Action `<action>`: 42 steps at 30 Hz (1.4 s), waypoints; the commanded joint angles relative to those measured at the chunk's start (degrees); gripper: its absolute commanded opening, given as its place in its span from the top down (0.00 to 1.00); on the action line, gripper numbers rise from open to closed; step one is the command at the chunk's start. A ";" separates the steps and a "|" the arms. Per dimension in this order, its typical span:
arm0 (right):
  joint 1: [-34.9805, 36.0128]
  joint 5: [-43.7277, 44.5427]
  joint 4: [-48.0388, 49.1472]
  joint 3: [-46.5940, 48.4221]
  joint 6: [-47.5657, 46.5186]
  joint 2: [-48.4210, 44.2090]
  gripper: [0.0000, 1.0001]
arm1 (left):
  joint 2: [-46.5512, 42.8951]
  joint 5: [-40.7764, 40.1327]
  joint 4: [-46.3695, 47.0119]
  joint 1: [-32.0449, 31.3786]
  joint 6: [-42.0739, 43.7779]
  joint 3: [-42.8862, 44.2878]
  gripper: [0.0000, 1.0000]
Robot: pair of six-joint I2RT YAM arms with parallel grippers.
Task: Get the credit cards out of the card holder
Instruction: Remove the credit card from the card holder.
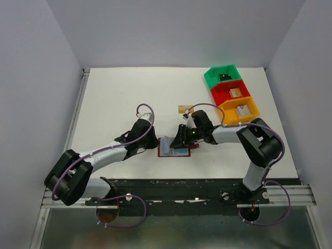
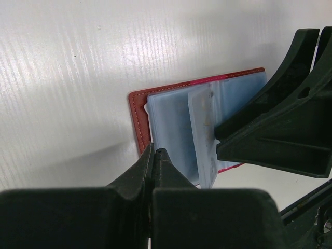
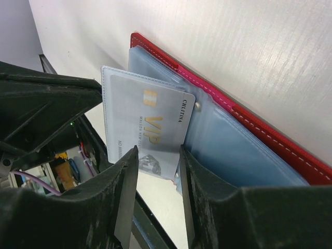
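The dark red card holder [image 1: 174, 149] lies open on the table, its light blue sleeves facing up. My left gripper [image 2: 154, 153] is shut with nothing between its tips, which press on the holder's left edge [image 2: 137, 111]. My right gripper [image 3: 158, 155] is open over the holder's right part [image 3: 270, 140]. A silver-grey credit card [image 3: 150, 122] marked VIP sticks out of a raised clear sleeve, just beyond the open fingers and touching neither. In the left wrist view that sleeve [image 2: 205, 135] stands up beside the right gripper's fingers [image 2: 275, 124]. A gold-tan credit card [image 1: 184, 109] lies on the table behind the holder.
Green [image 1: 224, 77], red [image 1: 231, 92] and orange [image 1: 239, 110] bins stand in a row at the back right, each with small items inside. Both arms meet at the table's front middle, close to the near edge.
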 commanded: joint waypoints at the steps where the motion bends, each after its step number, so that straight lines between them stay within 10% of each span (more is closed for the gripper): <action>1: 0.39 3.09 -3.15 0.34 -1.35 -1.90 0.53 | -1.28 -1.47 -0.57 0.15 0.10 0.20 1.00; 42: 0.31 5.02 -3.07 -0.80 -0.73 -8.50 0.33 | -0.49 -0.33 1.10 -0.12 0.37 0.90 1.00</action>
